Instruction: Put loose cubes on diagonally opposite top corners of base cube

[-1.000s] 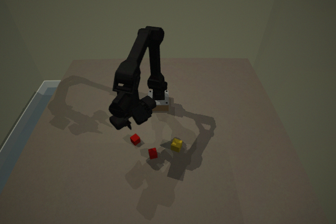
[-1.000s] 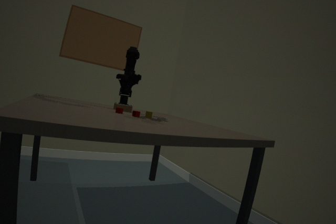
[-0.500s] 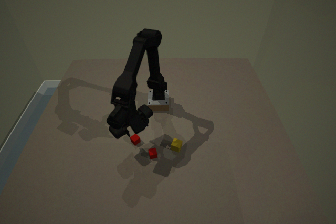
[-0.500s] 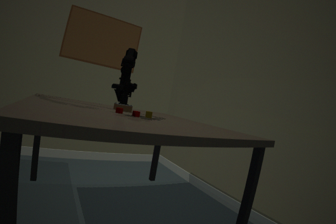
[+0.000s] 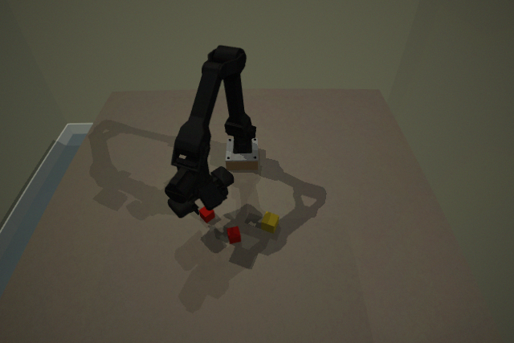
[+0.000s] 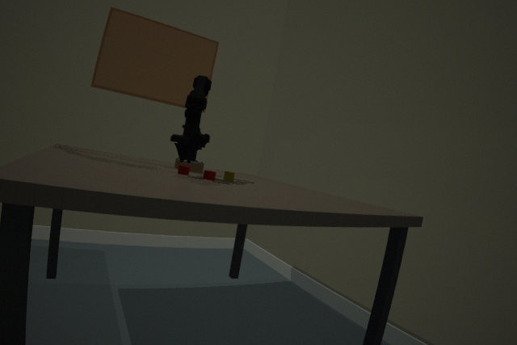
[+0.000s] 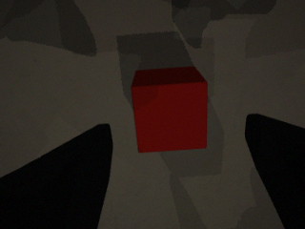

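While the open claw [image 5: 198,211] [image 6: 188,161] [image 7: 179,130] hovered above one red cube [image 5: 206,214] [image 6: 183,170] [image 7: 171,116], the other red cube [image 5: 234,234] [image 6: 209,174] lay at its four o'clock in the top view, the yellow cube [image 5: 270,222] [image 6: 229,176] at three o'clock.

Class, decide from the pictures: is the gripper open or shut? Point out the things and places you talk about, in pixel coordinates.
Open: in the wrist view the fingers stand apart, with floor-like surface visible on both sides of the red cube [image 5: 206,214] [image 6: 183,170] [image 7: 172,116].
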Controlling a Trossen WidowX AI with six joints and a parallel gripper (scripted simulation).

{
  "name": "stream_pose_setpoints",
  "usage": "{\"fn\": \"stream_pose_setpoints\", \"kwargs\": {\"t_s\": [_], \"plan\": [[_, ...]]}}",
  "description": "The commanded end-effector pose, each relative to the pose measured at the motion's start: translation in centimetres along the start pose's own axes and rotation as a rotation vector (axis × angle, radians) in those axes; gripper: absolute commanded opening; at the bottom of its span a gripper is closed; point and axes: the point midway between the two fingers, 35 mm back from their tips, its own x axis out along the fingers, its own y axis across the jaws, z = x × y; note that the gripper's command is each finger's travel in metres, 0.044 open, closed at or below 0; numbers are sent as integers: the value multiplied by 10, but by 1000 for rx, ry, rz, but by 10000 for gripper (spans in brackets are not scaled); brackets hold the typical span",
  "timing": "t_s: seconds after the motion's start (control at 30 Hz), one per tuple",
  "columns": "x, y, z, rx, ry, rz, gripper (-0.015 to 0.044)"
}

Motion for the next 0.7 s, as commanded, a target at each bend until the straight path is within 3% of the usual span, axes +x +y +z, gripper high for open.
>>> {"fn": "stream_pose_setpoints", "kwargs": {"t_s": [0.0,0.53,0.67], "plan": [[8,2,-2,-3,9,4,265],[32,2,-2,-3,9,5,265],[32,2,-2,-3,9,5,160]]}}
